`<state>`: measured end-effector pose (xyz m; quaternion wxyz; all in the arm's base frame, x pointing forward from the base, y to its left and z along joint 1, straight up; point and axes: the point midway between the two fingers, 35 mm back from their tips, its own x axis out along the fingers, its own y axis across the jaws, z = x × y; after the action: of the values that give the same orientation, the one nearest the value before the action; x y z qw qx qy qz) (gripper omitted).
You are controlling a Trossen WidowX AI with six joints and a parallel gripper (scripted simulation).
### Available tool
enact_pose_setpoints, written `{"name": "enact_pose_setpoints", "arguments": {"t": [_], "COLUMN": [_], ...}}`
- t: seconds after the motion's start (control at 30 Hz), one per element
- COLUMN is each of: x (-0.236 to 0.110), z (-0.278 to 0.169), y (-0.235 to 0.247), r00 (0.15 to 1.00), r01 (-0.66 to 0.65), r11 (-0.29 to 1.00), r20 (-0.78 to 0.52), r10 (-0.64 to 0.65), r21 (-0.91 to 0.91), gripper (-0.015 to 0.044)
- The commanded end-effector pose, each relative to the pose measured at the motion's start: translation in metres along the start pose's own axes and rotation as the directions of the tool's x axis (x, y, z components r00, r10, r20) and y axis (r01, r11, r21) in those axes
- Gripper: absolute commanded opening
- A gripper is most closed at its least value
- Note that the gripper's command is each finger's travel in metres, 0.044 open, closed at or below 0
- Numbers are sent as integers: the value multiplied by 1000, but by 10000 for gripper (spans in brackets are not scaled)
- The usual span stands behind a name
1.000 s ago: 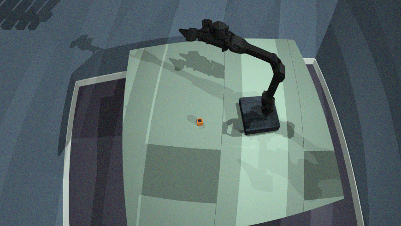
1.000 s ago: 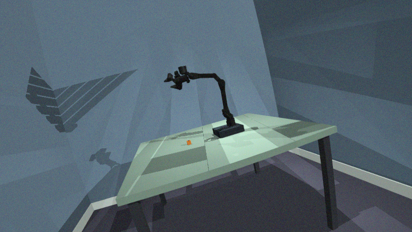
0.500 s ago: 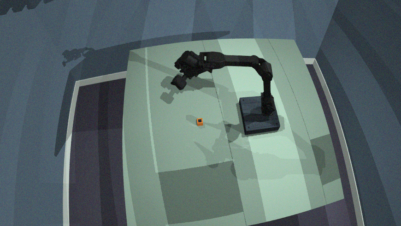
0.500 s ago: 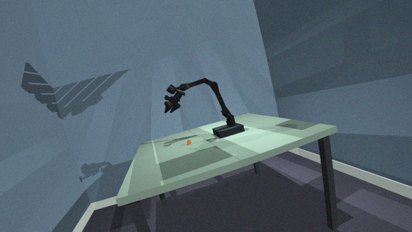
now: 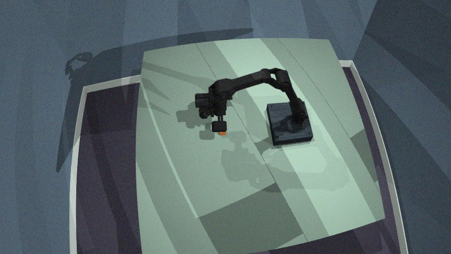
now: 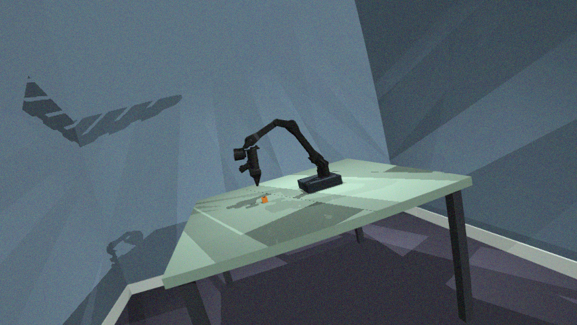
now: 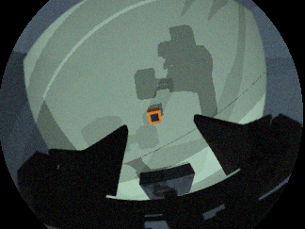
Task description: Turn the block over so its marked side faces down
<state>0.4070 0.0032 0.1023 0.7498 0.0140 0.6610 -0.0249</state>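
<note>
Matt table (image 6: pixel 403 190); seemingly matt orange block (image 7: pixel 153 115).

Open gripper (image 6: pixel 256 180) above orange block (image 6: pixel 264 199), air gap between, base (image 6: pixel 306 186) well apart

Orange block (image 7: pixel 153 115), dark square mark; pale-green table (image 6: pixel 403 190).

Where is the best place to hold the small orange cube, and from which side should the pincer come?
Grip two opposite side faces of the small orange cube, coming from above. It sits flat on the pale green table with its dark mark upward, and the open pincer hangs over it.
</note>
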Motion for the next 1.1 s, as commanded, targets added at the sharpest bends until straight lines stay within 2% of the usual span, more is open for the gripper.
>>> {"name": "enact_pose_setpoints", "arguments": {"t": [0.0, 0.2, 0.33, 1.07], "x": [14, 17, 49, 78], "z": [-17, -18, -22, -24], "y": [9, 7, 7, 5], "r00": [995, 995, 995, 995], "r01": [-18, -18, -18, -17], "r11": [998, 998, 998, 998], "r20": [-101, -101, -101, -101], "r10": [12, 12, 12, 12], "r21": [-56, -56, -56, -56], "gripper": [440, 440, 440, 440]}}
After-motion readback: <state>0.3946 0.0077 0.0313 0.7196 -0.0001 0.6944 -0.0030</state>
